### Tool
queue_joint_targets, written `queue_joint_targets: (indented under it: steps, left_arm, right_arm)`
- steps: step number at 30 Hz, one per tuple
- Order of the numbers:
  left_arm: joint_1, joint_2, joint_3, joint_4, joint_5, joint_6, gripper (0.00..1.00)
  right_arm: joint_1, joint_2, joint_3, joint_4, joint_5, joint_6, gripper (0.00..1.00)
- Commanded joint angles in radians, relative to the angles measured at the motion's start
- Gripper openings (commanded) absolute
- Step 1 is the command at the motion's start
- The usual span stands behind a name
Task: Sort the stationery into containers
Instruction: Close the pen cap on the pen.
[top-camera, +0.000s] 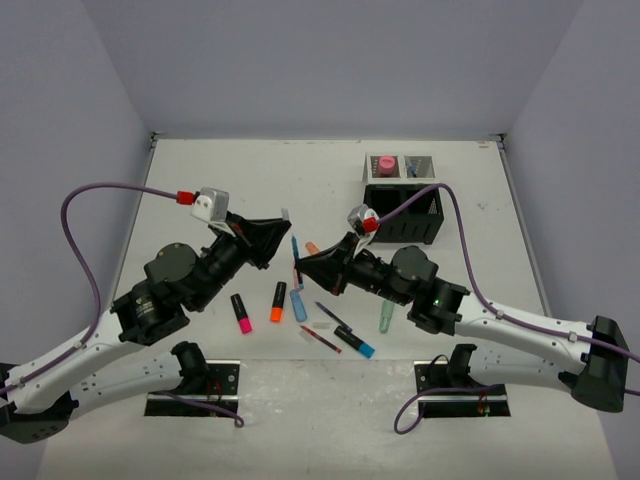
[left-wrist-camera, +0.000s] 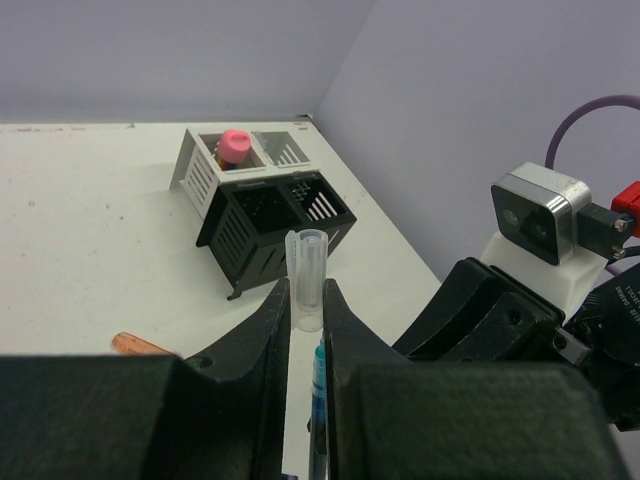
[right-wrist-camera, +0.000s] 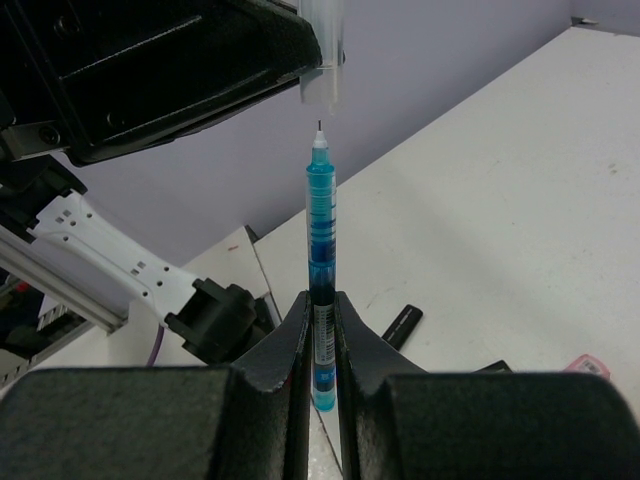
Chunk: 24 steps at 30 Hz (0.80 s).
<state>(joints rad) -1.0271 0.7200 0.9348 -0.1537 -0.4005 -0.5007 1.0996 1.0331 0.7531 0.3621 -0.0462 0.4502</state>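
My right gripper (right-wrist-camera: 321, 310) is shut on the barrel of a thin blue pen (right-wrist-camera: 321, 220), its bare tip pointing at a clear pen cap (right-wrist-camera: 322, 60). The cap (left-wrist-camera: 307, 270) is pinched in my left gripper (left-wrist-camera: 308, 300), with a small gap between tip and cap. Both grippers meet above the table's middle, left gripper (top-camera: 283, 220) facing right gripper (top-camera: 300, 265), with the pen (top-camera: 295, 246) between them. The black mesh organizer (top-camera: 430, 215) stands at the back right with a pink glue stick (top-camera: 385, 163) in a pale compartment. Loose stationery lies below the grippers.
On the table lie a pink highlighter (top-camera: 241, 312), an orange one (top-camera: 277, 301), a blue one (top-camera: 298, 305), a mint one (top-camera: 385, 317), a red pen (top-camera: 320, 339), a dark blue-tipped pen (top-camera: 354, 342) and a peach highlighter (top-camera: 311, 247). Walls enclose three sides.
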Motion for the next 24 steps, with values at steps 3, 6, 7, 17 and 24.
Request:
queue_joint_targets:
  steps: [3,6,7,17,24]
  left_arm:
    - [0.004,0.011,0.024,0.031,-0.003,0.019,0.0]
    - [0.004,0.01,0.022,0.036,0.011,0.014,0.0]
    - [0.004,0.009,0.021,0.037,0.014,0.014,0.0]
    - [0.004,-0.016,-0.028,0.051,0.045,-0.015,0.0]
    - [0.004,-0.019,-0.051,0.056,0.056,-0.021,0.0]
  right_arm:
    - [0.006,0.013,0.041,0.028,-0.018,0.005,0.0]
    - [0.006,0.019,0.043,0.025,-0.013,0.011,0.0]
    - [0.006,0.019,0.041,0.026,-0.012,0.012,0.0]
    - [0.005,0.022,0.058,0.011,0.011,0.012,0.0]
    - [0.005,0.021,0.071,0.011,0.015,0.011,0.0]
